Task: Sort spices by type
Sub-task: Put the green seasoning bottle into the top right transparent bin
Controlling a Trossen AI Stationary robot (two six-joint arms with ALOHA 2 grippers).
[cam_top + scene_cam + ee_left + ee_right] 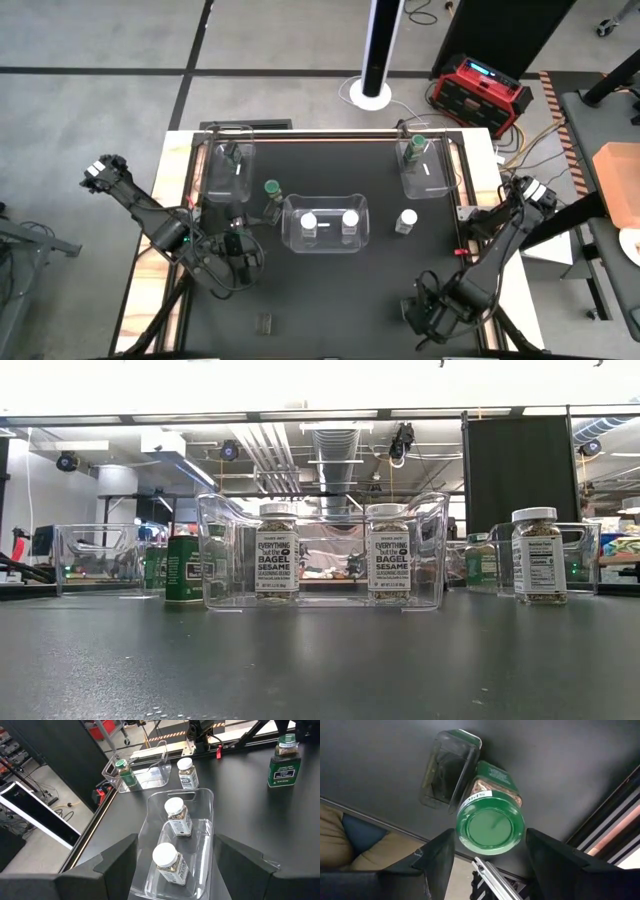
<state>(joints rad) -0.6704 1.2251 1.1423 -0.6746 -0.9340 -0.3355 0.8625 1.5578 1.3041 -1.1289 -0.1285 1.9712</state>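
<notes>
Two white-lidded spice jars (309, 222) (350, 218) stand in the middle clear bin (325, 248). A third white-lidded jar (407, 218) stands on the table to its right. A green-labelled jar (272, 190) stands to its left. The far-left bin (215, 185) and the far-right bin (435, 182) each hold one green-lidded jar (232, 152) (418, 145). My left gripper (238, 243) hovers open left of the middle bin. My right gripper (420, 315) is low at the front right, shut on another green-lidded jar (490, 815). My right gripper has its two fingers (440, 855) on opposite sides of the jar's green lid (465, 827). It comes at the jar from the lid end, and the body points away beyond the fingertips. Whether the base rests on the table or hangs clear cannot be told.
The table's right rail (620, 820) and front edge run close to my right gripper. A red box (480, 88) and a white post (378, 50) stand on the floor behind the table. The black tabletop (330, 300) lies bare in front of the middle bin.
</notes>
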